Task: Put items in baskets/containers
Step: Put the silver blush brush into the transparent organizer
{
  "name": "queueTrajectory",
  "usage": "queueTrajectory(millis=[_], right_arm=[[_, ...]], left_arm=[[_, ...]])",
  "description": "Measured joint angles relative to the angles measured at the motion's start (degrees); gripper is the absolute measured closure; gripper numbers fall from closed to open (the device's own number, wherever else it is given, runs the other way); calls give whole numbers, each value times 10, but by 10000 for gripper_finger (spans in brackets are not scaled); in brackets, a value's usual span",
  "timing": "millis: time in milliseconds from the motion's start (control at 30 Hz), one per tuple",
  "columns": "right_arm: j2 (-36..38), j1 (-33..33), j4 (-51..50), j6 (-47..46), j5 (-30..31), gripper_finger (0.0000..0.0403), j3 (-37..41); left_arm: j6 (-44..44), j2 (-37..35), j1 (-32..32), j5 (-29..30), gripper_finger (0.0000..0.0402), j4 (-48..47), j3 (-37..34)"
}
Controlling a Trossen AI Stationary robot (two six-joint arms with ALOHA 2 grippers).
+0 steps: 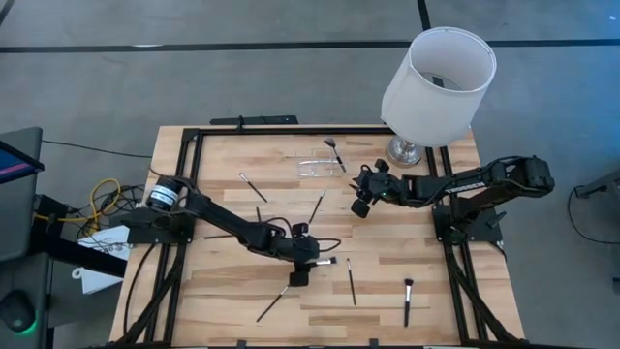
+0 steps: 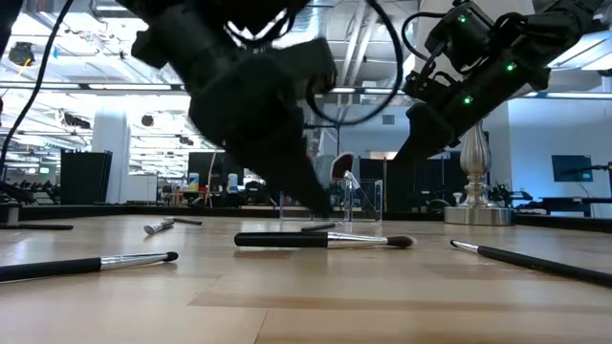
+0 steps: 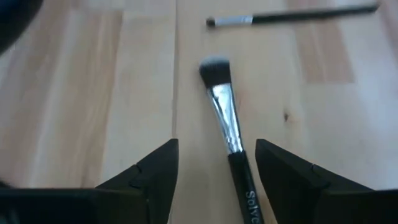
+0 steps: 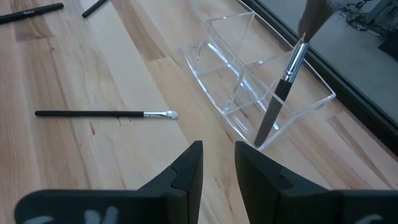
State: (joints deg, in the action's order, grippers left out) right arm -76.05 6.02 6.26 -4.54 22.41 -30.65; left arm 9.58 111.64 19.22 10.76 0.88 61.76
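My left gripper (image 1: 308, 262) is low over the table's middle, open, its fingers (image 3: 155, 174) astride a black-handled brush with a silver ferrule (image 3: 225, 118), which lies flat on the wood (image 1: 325, 260). The right gripper (image 4: 217, 168) hovers a little right of the clear organizer (image 4: 249, 81), fingers a narrow gap apart with nothing between them. One brush (image 4: 285, 93) stands tilted in the organizer (image 1: 318, 167). Other brushes lie loose: one near the organizer (image 4: 106, 114), others at the front (image 1: 351, 281) (image 1: 408, 301) (image 1: 273, 302) and back left (image 1: 252, 186).
A big white lampshade (image 1: 438, 85) on a silver base (image 2: 473, 215) stands at the back right corner, close behind the right arm. A black frame (image 1: 184, 145) rims the table. Black cables run beside the left arm.
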Motion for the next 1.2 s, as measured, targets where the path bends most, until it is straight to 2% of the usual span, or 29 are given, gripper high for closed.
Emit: queueTrajectory(millis=[267, 400, 533, 767, 967, 1200], right_arm=[[0, 0, 0, 0, 0, 320, 0], [0, 0, 0, 0, 0, 320, 0], [0, 0, 0, 0, 0, 320, 0], [0, 0, -1, -3, -7, 320, 0], [-1, 0, -3, -20, -75, 320, 0], [-1, 0, -2, -16, -76, 320, 0]], left_arm=[[4, 32, 0, 13, 196, 14, 1], [5, 34, 1, 23, 213, 14, 0], [5, 30, 1, 32, 254, 15, -5], [-1, 33, 1, 42, 362, 13, -8], [-3, 29, 0, 50, 366, 10, -11], [-48, -14, 3, 53, 364, -24, -19]])
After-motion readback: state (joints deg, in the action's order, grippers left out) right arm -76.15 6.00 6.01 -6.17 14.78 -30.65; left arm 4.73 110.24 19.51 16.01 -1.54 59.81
